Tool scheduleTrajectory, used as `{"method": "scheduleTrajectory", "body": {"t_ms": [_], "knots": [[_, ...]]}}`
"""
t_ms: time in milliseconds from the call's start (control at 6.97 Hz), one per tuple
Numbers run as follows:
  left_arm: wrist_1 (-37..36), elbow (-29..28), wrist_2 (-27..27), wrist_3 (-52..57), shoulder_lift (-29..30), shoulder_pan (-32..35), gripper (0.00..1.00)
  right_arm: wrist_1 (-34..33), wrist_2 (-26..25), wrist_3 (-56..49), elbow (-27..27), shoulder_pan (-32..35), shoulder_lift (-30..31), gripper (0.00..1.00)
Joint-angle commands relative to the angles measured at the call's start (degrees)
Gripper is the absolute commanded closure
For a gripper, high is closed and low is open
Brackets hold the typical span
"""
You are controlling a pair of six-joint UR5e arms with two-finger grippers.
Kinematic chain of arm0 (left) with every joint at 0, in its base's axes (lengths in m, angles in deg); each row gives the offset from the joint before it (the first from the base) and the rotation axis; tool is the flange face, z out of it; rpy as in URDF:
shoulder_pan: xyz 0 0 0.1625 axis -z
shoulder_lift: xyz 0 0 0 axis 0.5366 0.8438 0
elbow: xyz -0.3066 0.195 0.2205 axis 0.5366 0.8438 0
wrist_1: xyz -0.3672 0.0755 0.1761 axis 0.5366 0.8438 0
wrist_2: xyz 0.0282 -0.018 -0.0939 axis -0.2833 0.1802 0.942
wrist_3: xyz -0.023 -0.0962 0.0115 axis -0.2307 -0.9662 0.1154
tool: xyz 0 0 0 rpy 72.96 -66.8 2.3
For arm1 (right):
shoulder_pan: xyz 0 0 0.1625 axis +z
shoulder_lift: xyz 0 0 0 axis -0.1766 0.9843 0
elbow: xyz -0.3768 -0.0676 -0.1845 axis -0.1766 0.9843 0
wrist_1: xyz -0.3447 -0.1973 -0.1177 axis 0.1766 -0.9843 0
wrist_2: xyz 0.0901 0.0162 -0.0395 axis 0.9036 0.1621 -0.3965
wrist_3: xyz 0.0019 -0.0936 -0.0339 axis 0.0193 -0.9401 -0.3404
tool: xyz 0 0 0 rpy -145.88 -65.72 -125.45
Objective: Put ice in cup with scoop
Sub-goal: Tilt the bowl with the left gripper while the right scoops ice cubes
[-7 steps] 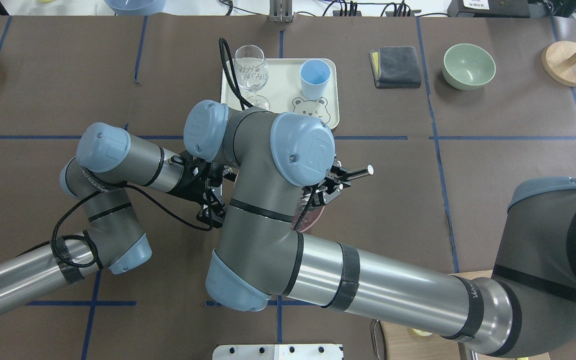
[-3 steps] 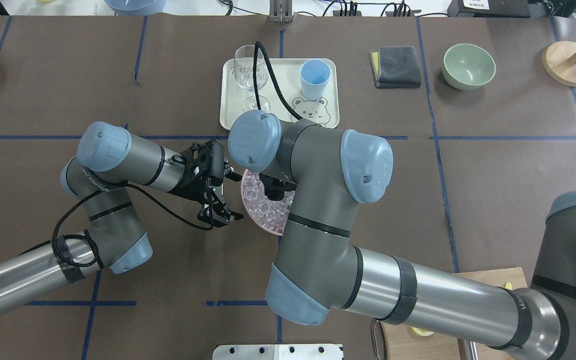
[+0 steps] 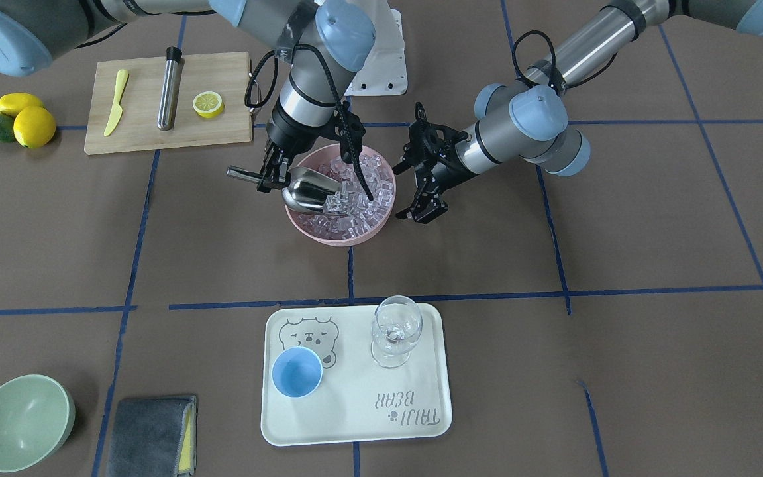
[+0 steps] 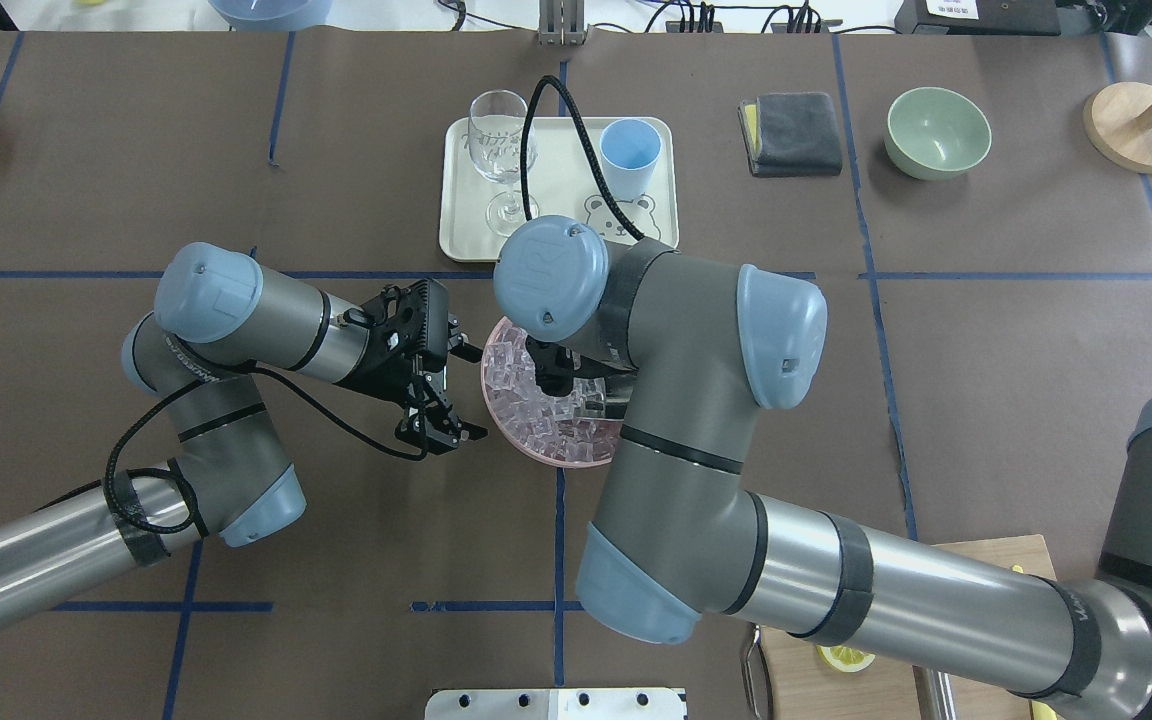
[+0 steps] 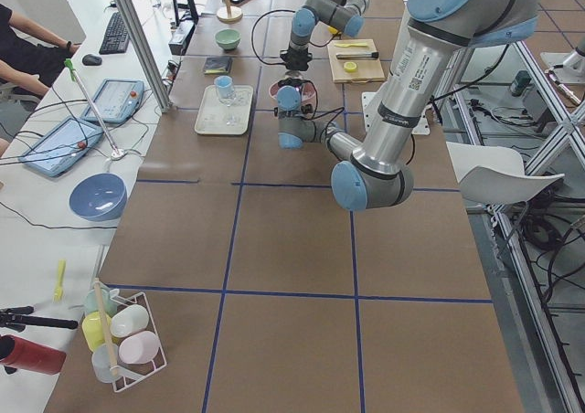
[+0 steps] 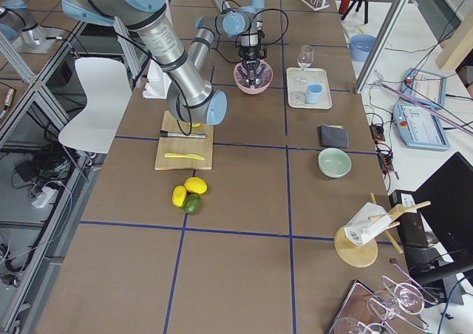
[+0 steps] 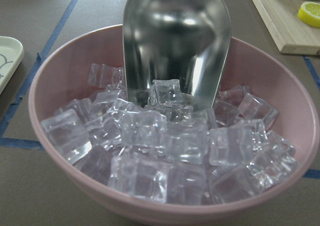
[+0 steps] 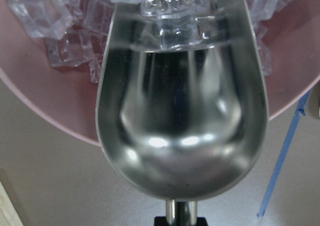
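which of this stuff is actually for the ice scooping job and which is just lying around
For the job: scoop; ice; pink bowl holding it; blue cup.
Lying about: wine glass; green bowl; grey cloth; cutting board; lemons.

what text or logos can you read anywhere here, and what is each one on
"TAIJI BEAR", as best it reads, upside down in the front-facing view: on the tray
"UR" logo: on the right arm's blue joint cap
Pale lettering seen through the wine glass: the tray's own
White lettering on the right arm's dark band: too small to read
Printed sticker on the left arm's upper tube: too small to read
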Motion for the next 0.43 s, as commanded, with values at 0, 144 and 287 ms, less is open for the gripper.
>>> {"method": "scheduleTrajectory", "body": {"t_ms": [0,144,287], "knots": [[-0.09,0.00,0.00,-0.09,0.00,0.00,0.00,8.29,5.42,0.01,-4.65,2.48,6.25,1.00],[-0.09,0.00,0.00,-0.09,0.00,0.00,0.00,10.84,6.75,0.01,-4.93,2.93,6.62,1.00],[-0.09,0.00,0.00,-0.09,0.00,0.00,0.00,12.52,7.98,0.10,-4.93,3.28,6.63,1.00]]}}
